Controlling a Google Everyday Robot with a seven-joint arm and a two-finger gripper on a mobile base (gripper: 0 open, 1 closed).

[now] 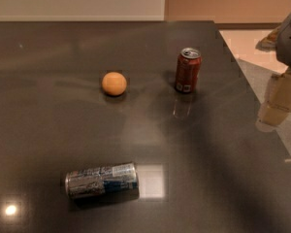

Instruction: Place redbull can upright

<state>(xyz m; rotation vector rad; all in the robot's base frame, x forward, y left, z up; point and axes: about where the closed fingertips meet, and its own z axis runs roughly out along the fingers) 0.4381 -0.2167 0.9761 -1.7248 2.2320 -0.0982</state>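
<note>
— Three objects are counted on the dark table (48, 130) in the camera view, and the redbull can (102, 179) is picked out at once.
— Where is it placed?
— It is found at the near side, left of centre, laid on its side. Its length is run left to right, with the right end angled slightly toward the far side. Silver and blue are shown on its wall.
— And the others?
— An orange (114, 83) is seen farther back, a little left of centre. A red soda can (187, 70) is stood upright to the right of it, silver top turned up. Both are kept well apart from the redbull can.
— Is the gripper (275, 111) spotted?
— It is caught at the far right of the picture, beside the table's right edge, well apart from the redbull can. It is held wide open.
— Anything else?
— A pale square glare (150, 181) is reflected on the tabletop just right of the redbull can.
</note>
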